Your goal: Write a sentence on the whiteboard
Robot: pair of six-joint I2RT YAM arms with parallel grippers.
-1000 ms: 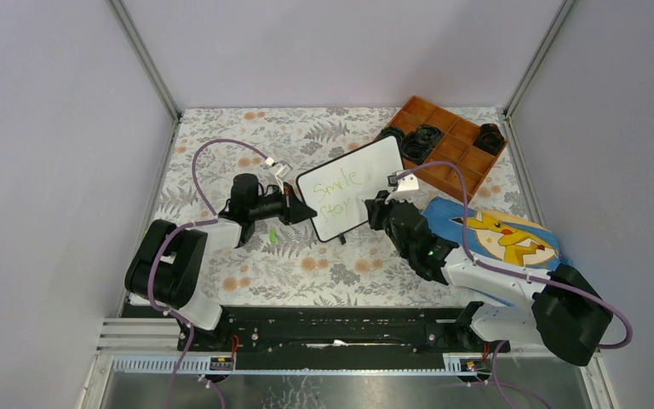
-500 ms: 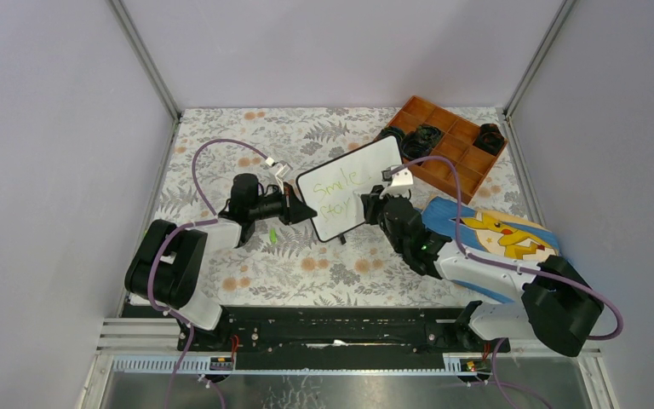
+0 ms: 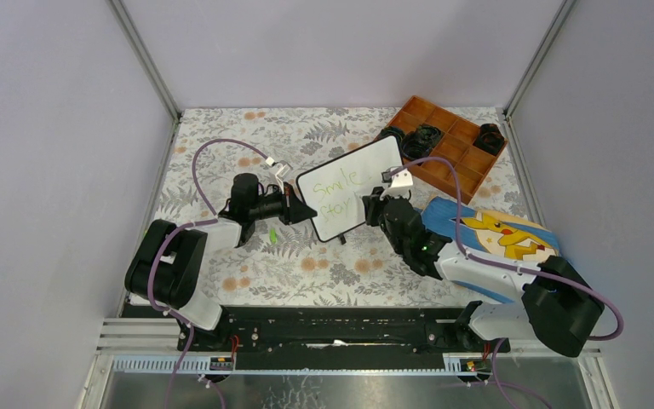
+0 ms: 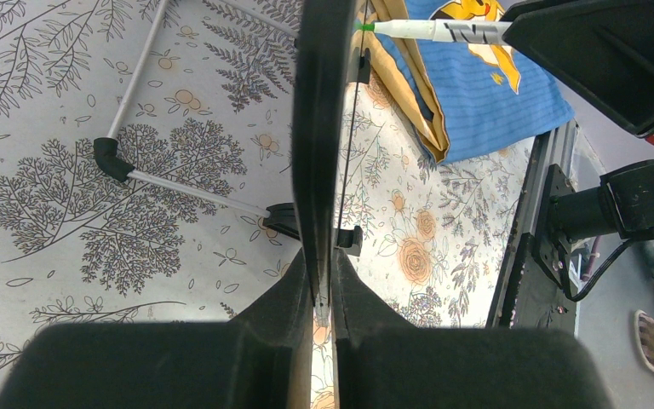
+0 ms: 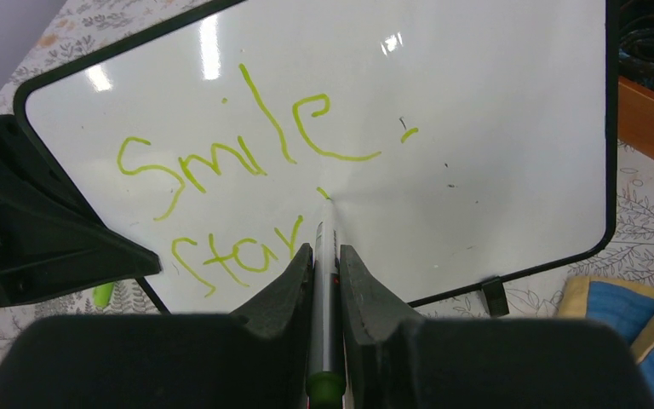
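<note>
Right arm (image 3: 468, 264) at whiteboard (image 3: 375, 162). Left jaws pinch its edge; right jaws clamp marker (image 5: 324, 230), tip on board. Sentence (image 5: 196, 166) reads "Smile. Stay"; likely unfinished.

Whiteboard (image 3: 349, 187) stands mid-table (image 3: 221, 145) on its feet, face toward the arms. Left gripper (image 3: 302, 211) is at the board's left edge, jaws clamped on that edge. Right gripper (image 3: 373, 207) is in front of the board, toward its right half, pinching a marker (image 5: 324, 256). Marker tip touches the face below the upper line of the sentence (image 5: 247, 170), just above-right of the lower line's end. Both lines start on the board's left half. Tray (image 3: 464, 158) is behind and right of the board, with items in some compartments. Cloth (image 3: 494, 234) is right of the board, in front of the tray, and the right arm crosses its near edge. Small piece (image 3: 272, 233) lies on the table just in front of the left gripper.
</note>
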